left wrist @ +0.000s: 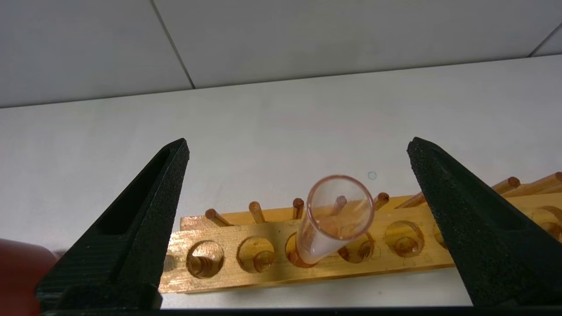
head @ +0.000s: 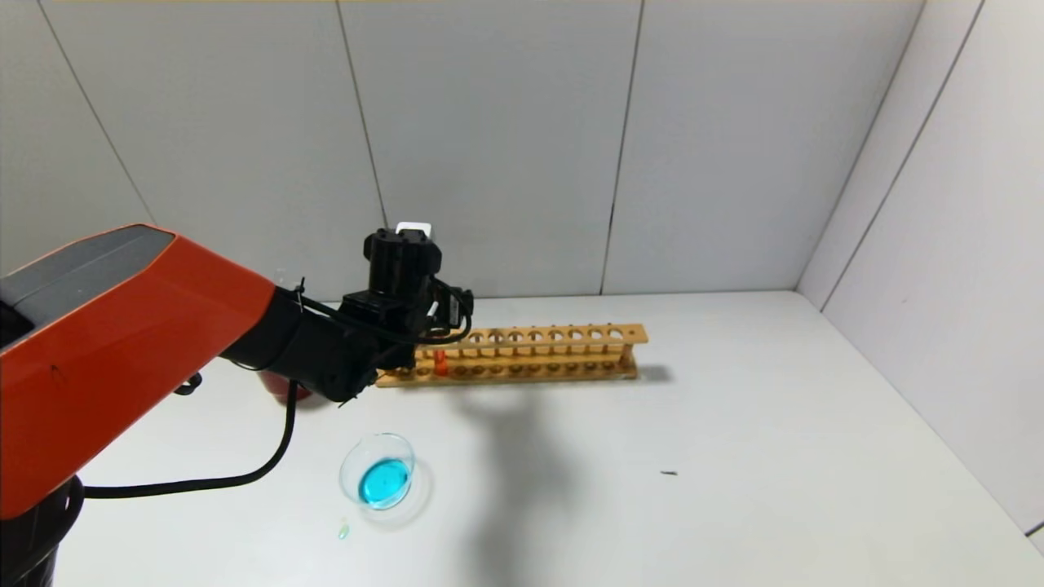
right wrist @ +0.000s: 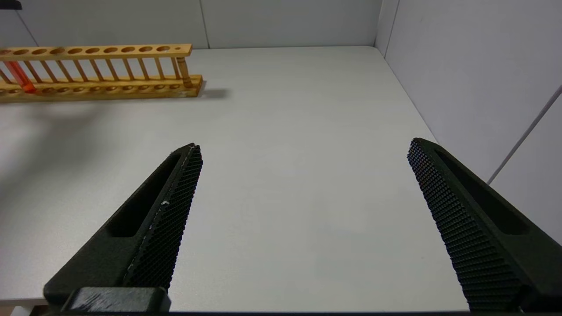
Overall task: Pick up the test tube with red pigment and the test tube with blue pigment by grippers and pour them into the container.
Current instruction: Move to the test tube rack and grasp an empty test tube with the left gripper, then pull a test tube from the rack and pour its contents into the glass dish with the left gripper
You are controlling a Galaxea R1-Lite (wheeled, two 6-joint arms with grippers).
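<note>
The red-pigment test tube (head: 440, 361) stands in the wooden rack (head: 563, 352) near its left end, orange-red liquid in its bottom. In the left wrist view its clear open mouth (left wrist: 339, 206) sits between my open left gripper's (left wrist: 298, 151) fingers, below them and untouched. My left gripper (head: 424, 326) hangs just above the rack's left end. The glass container (head: 378, 471) lies on the table in front and holds teal-blue liquid. The blue-pigment test tube is out of view. My right gripper (right wrist: 303, 151) is open and empty over bare table, outside the head view.
A dark red cup (head: 287, 390) is mostly hidden behind my left arm, left of the rack. A small greenish drop (head: 343, 531) lies on the table in front of the dish. Grey walls close the table at the back and right.
</note>
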